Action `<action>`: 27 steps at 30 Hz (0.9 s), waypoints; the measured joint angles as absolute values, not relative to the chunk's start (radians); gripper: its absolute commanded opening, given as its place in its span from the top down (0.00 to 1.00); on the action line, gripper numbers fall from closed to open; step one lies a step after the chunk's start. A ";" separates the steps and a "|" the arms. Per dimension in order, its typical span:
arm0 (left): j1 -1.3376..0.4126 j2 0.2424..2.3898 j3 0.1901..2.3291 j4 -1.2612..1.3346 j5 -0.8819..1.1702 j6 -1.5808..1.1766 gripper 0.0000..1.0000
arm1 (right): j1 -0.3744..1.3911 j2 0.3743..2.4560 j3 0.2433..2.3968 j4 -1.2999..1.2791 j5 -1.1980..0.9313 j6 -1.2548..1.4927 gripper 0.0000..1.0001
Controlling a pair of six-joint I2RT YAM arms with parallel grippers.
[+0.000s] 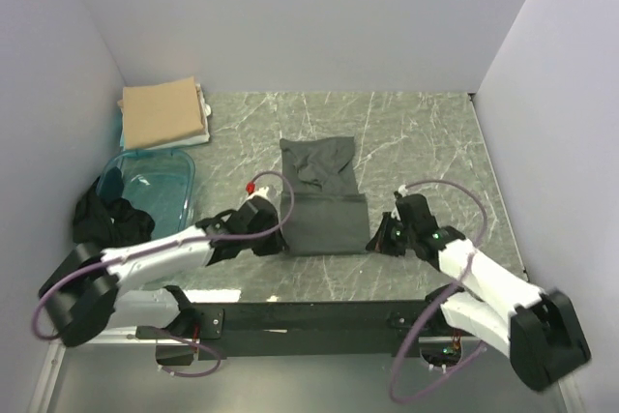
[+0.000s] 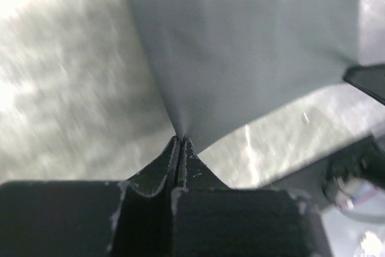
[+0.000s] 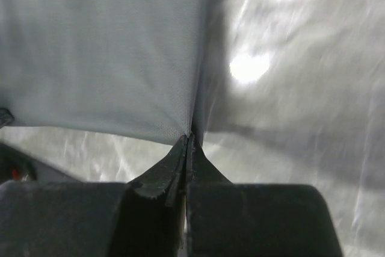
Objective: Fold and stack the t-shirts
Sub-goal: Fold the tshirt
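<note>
Lying flat at the middle of the table, the charcoal-grey t-shirt is partly folded. Its far portion is narrow and wrinkled, and its near portion forms a smooth, darker rectangular panel with a straight edge across the far side. The fabric is plain and matte. The left gripper is clamped on the panel's near left corner, with the cloth pinched between fingers that meet tip to tip. The right gripper is clamped in the same way on the near right corner. In both wrist views the cloth spreads away from the pinch point as a smooth sheet over the marbled surface. At the far left corner of the table, the tan t-shirt lies folded square on top of a white folded item, well apart from the grey shirt. Just nearer than it stands the translucent teal tub; its contents cannot be made out with certainty. The black t-shirts lie in a crumpled heap against the tub's near left side, at the table's left edge.
</note>
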State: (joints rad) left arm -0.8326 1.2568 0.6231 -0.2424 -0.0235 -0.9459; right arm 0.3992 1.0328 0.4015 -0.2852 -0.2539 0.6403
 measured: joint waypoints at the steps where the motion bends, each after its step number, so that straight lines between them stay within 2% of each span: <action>1: -0.854 1.217 0.604 -0.245 -0.023 -0.959 0.99 | 0.418 0.981 0.392 -0.314 -0.248 0.654 1.00; 7: -0.920 0.984 0.533 -0.294 -0.036 -1.035 0.99 | 0.502 0.707 0.383 -0.431 -0.227 0.710 1.00; 11: -0.921 0.903 0.532 -0.304 -0.087 -1.062 0.99 | 0.502 0.643 0.400 -0.466 -0.189 0.713 1.00; 16: -0.923 0.912 0.574 -0.332 -0.241 -1.091 0.99 | 0.500 0.726 0.502 -0.465 -0.129 0.691 1.00; 20: -0.908 0.986 0.701 -0.360 -0.348 -1.089 0.99 | 0.463 0.856 0.620 -0.434 -0.112 0.667 1.00; 27: -0.782 1.158 0.884 -0.358 -0.370 -1.063 0.99 | 0.385 1.008 0.746 -0.374 -0.147 0.623 1.00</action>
